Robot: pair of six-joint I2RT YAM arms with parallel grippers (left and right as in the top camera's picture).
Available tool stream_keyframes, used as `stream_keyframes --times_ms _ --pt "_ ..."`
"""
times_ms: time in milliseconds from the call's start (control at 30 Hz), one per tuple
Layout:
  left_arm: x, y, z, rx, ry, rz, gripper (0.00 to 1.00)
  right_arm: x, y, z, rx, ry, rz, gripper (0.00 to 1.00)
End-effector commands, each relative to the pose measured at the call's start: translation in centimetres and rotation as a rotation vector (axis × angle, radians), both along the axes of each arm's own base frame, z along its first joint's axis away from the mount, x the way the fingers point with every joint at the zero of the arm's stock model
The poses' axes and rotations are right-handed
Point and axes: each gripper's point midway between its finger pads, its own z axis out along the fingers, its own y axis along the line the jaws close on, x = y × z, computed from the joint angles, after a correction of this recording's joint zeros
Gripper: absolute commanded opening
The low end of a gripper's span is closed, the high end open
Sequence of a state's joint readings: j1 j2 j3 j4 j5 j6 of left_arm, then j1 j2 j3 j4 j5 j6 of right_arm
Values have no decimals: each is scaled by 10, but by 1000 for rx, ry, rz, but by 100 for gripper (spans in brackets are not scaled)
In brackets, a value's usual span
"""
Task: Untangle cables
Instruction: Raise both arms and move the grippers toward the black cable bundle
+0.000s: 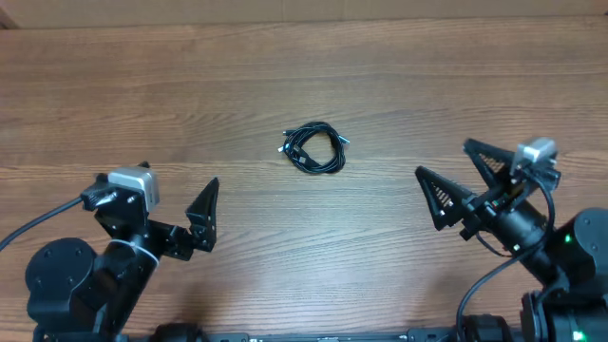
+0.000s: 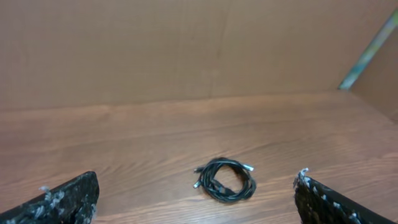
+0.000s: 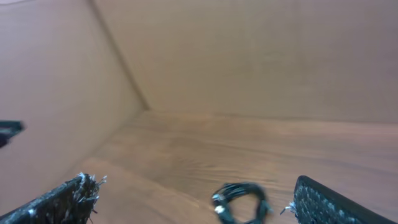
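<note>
The cables [image 1: 313, 149] lie in one small black bundle in the middle of the wooden table [image 1: 190, 95], while the left gripper [image 1: 176, 199] and right gripper [image 1: 443, 159] sit wide apart, well away from it.

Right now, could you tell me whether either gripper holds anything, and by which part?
Nothing is held: the left gripper and the right gripper are both open, apart from the cables lying bundled on the table.

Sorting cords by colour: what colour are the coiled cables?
The cables are black with silver-grey plug ends; clearest in the left wrist view.
</note>
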State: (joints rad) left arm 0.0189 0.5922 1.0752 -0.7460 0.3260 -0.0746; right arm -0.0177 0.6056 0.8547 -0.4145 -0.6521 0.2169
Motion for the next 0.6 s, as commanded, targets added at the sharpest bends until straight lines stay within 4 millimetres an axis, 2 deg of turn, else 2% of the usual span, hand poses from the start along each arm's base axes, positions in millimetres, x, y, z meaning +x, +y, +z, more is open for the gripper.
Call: stream_keyframes --times_ms 0,133,333,367,400,567 --pt "4 8 2 1 32 52 100 -4 11 24 78 24 74 100" --pt "19 23 -12 34 129 132 100 13 11 39 105 90 69 100" --pt "57 14 -37 52 291 81 100 41 20 54 60 197 102 95" --pt "64 10 -43 54 324 68 100 46 21 51 45 226 95 96" --pt "78 2 -58 64 401 39 100 58 23 40 -13 290 63 99" --pt "103 -20 -107 88 618 -14 100 87 6 -13 -239 440 -128 100"
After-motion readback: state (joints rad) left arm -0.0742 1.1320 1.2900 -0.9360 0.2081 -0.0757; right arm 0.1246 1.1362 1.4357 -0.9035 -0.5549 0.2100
